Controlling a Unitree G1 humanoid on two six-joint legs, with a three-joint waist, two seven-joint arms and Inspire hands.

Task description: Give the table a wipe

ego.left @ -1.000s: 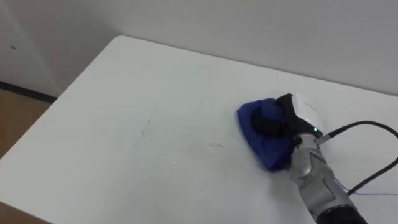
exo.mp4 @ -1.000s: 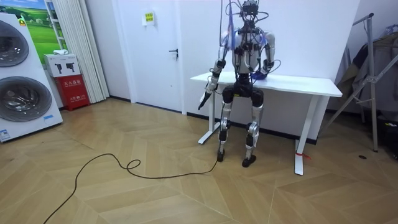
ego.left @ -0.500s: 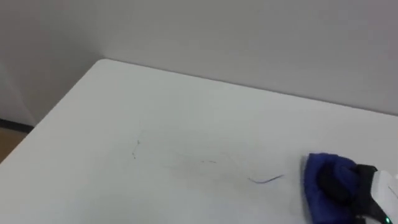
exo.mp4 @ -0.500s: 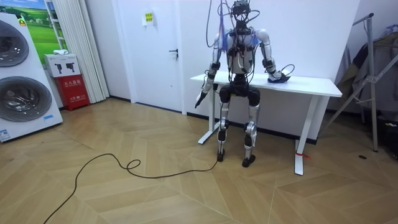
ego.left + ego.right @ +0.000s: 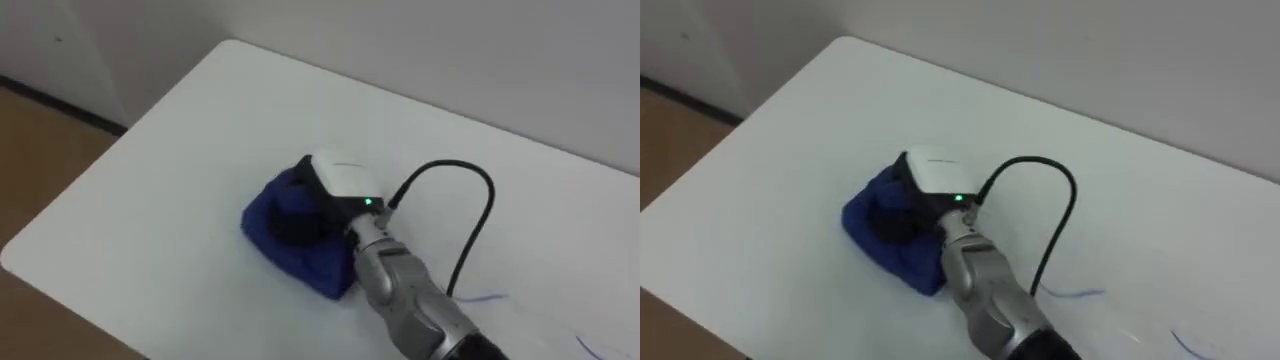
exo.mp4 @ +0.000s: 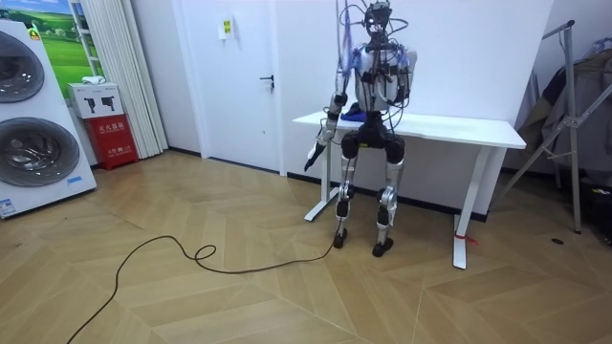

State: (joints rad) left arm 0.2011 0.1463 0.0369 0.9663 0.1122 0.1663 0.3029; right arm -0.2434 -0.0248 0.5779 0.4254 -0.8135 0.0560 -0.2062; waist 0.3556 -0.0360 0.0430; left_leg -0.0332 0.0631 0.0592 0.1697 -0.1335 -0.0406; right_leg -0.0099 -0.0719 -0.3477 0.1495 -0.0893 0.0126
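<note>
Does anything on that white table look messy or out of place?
Yes: thin blue pen-like strokes mark the white table to the right of the robot's arm, odd on an otherwise plain top. The right hand grips a bunched blue cloth away from them.

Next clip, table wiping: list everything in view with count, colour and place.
table: one, white, against the back wall
cloth: one, blue, bunched on the table toward its left end
pen marks: a few, blue, on the table right of the cloth
washing machines: two, white, stacked at the room view's left
cabinet: one, red, beside the washing machines
door: one, white, in the back wall
right hand: one, gripping the cloth on the table
left hand: one, hanging beside the table's left end
</note>
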